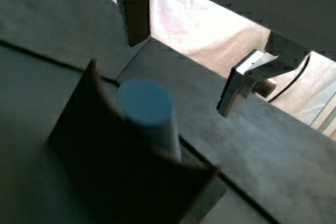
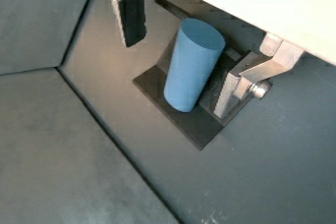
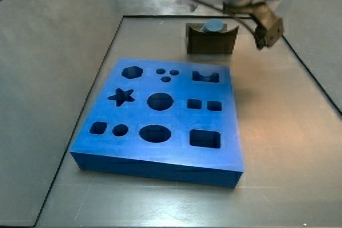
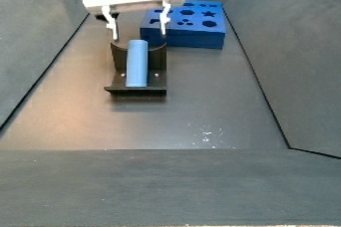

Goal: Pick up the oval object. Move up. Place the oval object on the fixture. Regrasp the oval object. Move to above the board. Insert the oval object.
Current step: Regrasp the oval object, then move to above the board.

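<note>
The oval object, a pale blue peg (image 4: pixel 136 62), lies leaning in the fixture (image 4: pixel 136 91), a dark bracket on a base plate on the grey floor. Both wrist views show the peg (image 1: pixel 147 105) (image 2: pixel 192 66) resting in the fixture (image 1: pixel 118 164) (image 2: pixel 197 132). My gripper (image 4: pixel 138 27) is open and hangs just above the peg's upper end, with one finger on each side and neither touching it. In a wrist view the fingers (image 2: pixel 133 17) stand wide apart. In a side view the gripper (image 3: pixel 263 24) is above the fixture (image 3: pixel 210 42). The bright blue board (image 3: pixel 160 112) with dark shaped holes lies apart from the fixture.
Grey sloping walls (image 4: pixel 40 62) enclose the floor on both sides. The board (image 4: pixel 193 22) lies just behind the fixture in a side view. White cloth (image 1: pixel 197 27) shows beyond the bin's edge.
</note>
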Robot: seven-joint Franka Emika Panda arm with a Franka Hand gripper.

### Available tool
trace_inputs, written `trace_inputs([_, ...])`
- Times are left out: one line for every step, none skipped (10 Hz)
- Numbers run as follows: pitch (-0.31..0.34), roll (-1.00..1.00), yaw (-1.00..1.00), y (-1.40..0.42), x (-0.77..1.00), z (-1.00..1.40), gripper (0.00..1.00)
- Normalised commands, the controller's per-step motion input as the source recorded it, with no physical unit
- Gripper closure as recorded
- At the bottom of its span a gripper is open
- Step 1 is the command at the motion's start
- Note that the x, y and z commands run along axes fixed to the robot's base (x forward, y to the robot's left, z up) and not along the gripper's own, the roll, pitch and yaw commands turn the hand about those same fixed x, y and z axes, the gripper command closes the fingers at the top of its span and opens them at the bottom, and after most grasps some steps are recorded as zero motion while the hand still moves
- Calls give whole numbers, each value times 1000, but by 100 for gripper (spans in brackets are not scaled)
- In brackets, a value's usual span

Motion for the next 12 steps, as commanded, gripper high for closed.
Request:
trace_inputs([-77,82,43,9,117,-848,0])
trace_inputs([-72,76,27,5,104,-694,0])
trace_inputs([-64,68,7,0,87,-499,0])
trace_inputs([-60,65,1,-1,83,-403,0])
trace_inputs([-31,50,-1,-9,45,-200,0])
trace_inputs([-32,53,-7,-14,17,-172,0])
trace_inputs([-33,52,-7,-12,17,-172,0])
trace_inputs([-33,52,-7,-12,17,-173,0])
trace_inputs([-33,52,-7,-12,17,-172,0])
trace_inputs([-33,52,-7,-12,17,-172,0])
trace_inputs([0,0,0,0,0,0,100])
trace_inputs([47,53,-208,73,-17,1000,100])
